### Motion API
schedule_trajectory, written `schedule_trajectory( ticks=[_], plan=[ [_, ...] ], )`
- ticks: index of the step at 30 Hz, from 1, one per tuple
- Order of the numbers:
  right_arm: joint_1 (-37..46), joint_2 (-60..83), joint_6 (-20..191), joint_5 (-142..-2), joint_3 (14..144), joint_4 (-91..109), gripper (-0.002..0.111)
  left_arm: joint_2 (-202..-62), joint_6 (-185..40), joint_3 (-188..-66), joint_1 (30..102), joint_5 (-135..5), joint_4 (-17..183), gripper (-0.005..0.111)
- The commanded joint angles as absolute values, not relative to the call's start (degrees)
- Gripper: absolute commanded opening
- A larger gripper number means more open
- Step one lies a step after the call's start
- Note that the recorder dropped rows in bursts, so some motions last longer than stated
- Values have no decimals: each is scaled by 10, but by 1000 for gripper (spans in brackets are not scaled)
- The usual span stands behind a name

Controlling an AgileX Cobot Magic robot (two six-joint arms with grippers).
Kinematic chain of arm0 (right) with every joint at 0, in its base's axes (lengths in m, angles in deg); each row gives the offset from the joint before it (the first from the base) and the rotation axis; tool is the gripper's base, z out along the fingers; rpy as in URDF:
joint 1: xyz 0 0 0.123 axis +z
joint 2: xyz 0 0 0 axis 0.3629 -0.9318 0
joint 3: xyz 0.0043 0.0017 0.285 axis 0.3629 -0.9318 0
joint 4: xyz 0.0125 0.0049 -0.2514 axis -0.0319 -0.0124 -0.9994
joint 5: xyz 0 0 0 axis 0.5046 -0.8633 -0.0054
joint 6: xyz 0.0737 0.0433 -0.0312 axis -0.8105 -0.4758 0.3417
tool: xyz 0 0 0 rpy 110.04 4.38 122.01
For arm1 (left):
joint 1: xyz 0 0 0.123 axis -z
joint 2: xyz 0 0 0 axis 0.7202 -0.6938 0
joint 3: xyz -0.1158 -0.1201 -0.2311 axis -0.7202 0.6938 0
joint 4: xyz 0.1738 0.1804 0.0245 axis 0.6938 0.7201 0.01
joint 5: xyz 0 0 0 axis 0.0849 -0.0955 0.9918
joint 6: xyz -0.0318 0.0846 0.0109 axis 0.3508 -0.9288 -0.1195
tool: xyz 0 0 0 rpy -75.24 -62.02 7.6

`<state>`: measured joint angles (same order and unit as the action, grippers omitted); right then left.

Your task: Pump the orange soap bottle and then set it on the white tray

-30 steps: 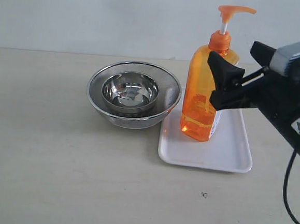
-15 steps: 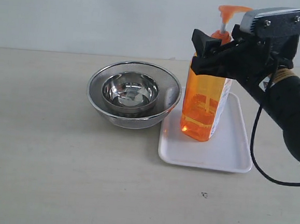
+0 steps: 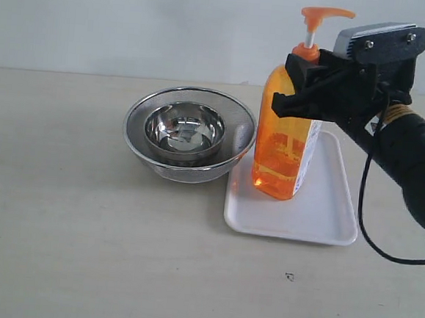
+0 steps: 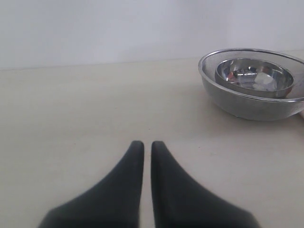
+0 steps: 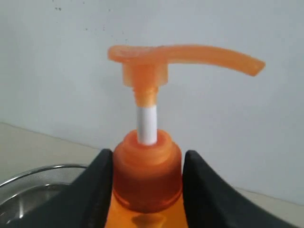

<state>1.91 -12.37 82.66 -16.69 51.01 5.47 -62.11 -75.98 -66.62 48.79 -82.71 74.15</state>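
Note:
The orange soap bottle [image 3: 281, 146] stands on the left part of the white tray [image 3: 319, 211], leaning slightly, with its pump head [image 3: 323, 13] raised on the white stem. My right gripper [image 3: 285, 84] reaches in from the right and is shut on the bottle's orange collar [image 5: 147, 175]; a black finger presses on each side of it, just under the stem [image 5: 147, 124]. My left gripper [image 4: 147, 145] hovers low over bare table, shut with only a thin slit between its fingers. It does not appear in the exterior view.
A round steel mesh strainer [image 3: 236, 142] holding a steel bowl [image 3: 184, 127] stands directly left of the tray, touching its edge; it also shows in the left wrist view [image 4: 247, 107]. A black cable hangs from the right arm [image 3: 410, 167]. A pale wall runs behind the table.
My right gripper moved in level to the bottle's collar and closed on it. The bottle shifted slightly to the left on the tray.

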Motion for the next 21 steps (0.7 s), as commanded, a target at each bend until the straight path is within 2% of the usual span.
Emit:
schedule_trajectory(
  ticks=[1, 10, 21],
  plan=[
    [-47, -73, 726, -163, 513, -97, 0, -620, -762, -664, 486, -826, 744, 5],
    [-162, -54, 579, -138, 542, -341, 0, -620, -762, -664, 486, -826, 744, 5],
    [-168, -54, 545, -155, 600, -431, 0, -620, -762, -664, 486, -826, 744, 5]
  ],
)
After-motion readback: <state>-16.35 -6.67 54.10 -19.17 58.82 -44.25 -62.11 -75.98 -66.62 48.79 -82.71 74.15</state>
